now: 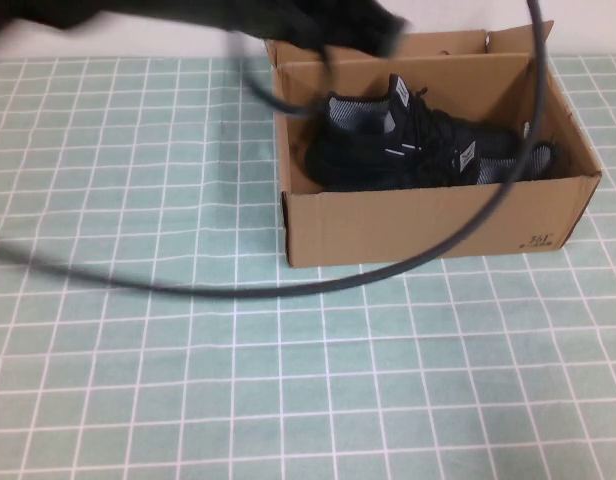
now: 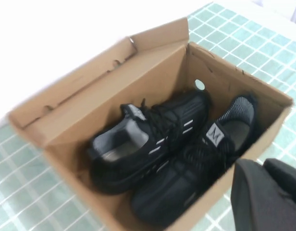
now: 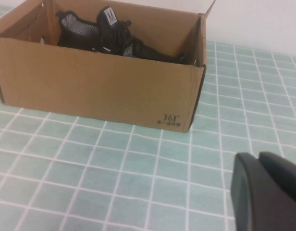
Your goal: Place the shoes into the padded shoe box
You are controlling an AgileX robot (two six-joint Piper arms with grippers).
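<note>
The brown cardboard shoe box (image 1: 428, 225) stands open on the table at the right of the high view. Both black sneakers (image 1: 388, 140) lie side by side inside it, heel to toe. The left wrist view looks down into the box (image 2: 104, 91) at the two shoes (image 2: 148, 144). My left gripper (image 2: 261, 166) is shut and empty above the box's edge; its arm is a dark blur (image 1: 368, 25) over the box's back. My right gripper (image 3: 256, 161) is shut and empty, high over the table in front of the box (image 3: 100, 86); the shoes (image 3: 114, 36) show above the rim.
A black cable (image 1: 288, 285) loops across the table in front of the box and up over its right side. The table has a green checked cloth (image 1: 138, 380). A white wall runs behind the box.
</note>
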